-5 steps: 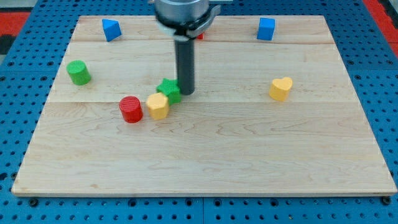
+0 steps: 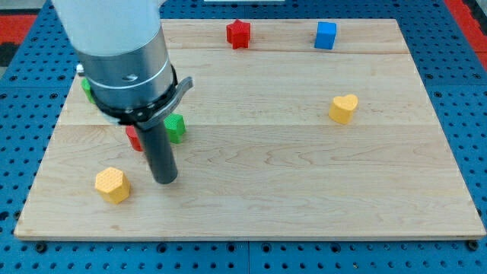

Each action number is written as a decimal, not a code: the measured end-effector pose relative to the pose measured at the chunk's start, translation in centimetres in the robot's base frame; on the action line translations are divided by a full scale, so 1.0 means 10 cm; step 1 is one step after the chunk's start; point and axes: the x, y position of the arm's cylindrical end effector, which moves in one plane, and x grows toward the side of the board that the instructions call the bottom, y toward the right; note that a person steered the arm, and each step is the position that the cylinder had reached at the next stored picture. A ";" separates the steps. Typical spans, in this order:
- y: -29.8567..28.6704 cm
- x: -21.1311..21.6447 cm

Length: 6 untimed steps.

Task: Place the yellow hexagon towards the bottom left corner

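Observation:
The yellow hexagon (image 2: pixel 112 184) lies near the bottom left corner of the wooden board (image 2: pixel 304 190). My tip (image 2: pixel 165 180) rests on the board just to the hexagon's right, a small gap apart. A green star-shaped block (image 2: pixel 176 128) and a red block (image 2: pixel 135 138), partly hidden by the rod, sit just above my tip.
A red star (image 2: pixel 238 33) and a blue cube (image 2: pixel 326 35) sit near the view's top. A yellow heart (image 2: pixel 344 108) lies at the right. A green block (image 2: pixel 87 92) peeks out behind the arm at the left. The arm body hides the board's top left.
The yellow hexagon has slid down and left, away from the red and green blocks. My tip moved down and left with it. The green star and red block shifted slightly left.

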 end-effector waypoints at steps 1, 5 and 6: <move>-0.42 0.18; -0.42 0.21; -0.42 0.21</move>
